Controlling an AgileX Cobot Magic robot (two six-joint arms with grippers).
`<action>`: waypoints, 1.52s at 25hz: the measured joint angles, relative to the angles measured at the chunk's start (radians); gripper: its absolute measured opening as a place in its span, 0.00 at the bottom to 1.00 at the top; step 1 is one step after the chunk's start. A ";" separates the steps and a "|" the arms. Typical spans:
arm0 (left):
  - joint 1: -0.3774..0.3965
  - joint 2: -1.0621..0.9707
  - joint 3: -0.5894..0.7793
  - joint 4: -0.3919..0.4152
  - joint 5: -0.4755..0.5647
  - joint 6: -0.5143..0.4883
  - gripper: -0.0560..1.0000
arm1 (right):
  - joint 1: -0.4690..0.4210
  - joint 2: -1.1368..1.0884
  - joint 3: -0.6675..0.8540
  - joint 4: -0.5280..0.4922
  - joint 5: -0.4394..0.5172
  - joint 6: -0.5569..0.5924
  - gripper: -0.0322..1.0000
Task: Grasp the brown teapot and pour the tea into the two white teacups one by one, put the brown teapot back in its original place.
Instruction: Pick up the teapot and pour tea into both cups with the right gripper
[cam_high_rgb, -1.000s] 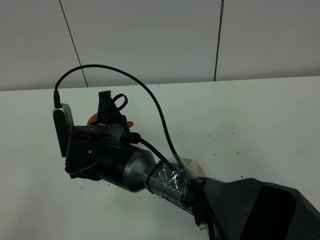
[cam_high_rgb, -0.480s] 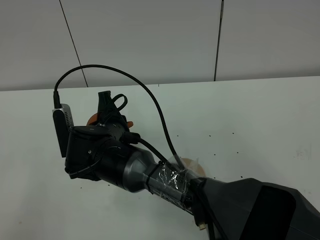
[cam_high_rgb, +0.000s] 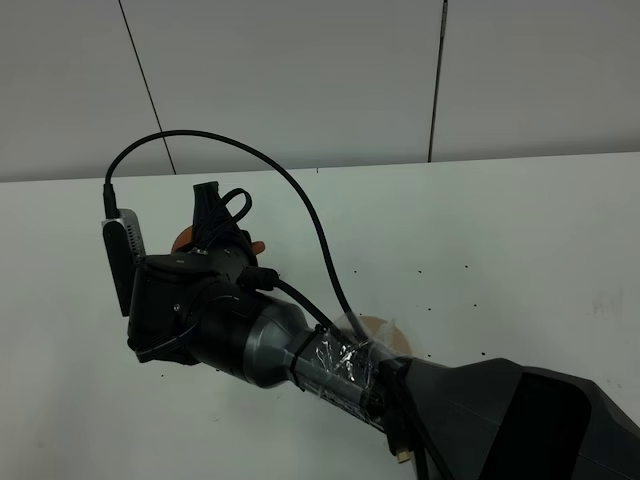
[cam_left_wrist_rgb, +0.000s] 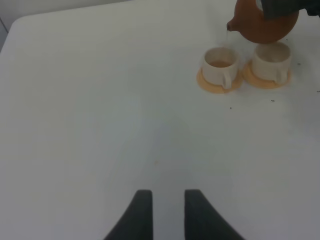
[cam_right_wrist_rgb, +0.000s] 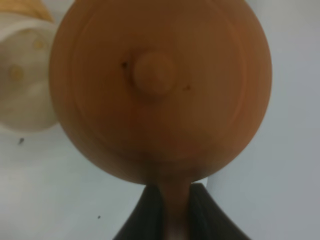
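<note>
Left wrist view: right pincer, clamped on the brown teapot by its handle, tips it over one white teacup; other teacup looks unfilled. Left pincer partly open, empty.

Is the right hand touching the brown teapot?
Touching. The right wrist view shows the right hand shut on the handle of the brown teapot, with no gap.
</note>
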 joint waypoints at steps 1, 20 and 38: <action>0.000 0.000 0.000 0.000 0.000 0.000 0.27 | 0.000 0.000 0.000 -0.001 0.000 0.000 0.12; 0.000 0.000 0.000 0.000 0.000 0.000 0.27 | 0.004 0.000 0.030 -0.034 -0.001 0.000 0.12; 0.000 0.000 0.000 0.000 0.000 0.000 0.27 | 0.010 0.000 0.031 -0.037 -0.002 0.002 0.12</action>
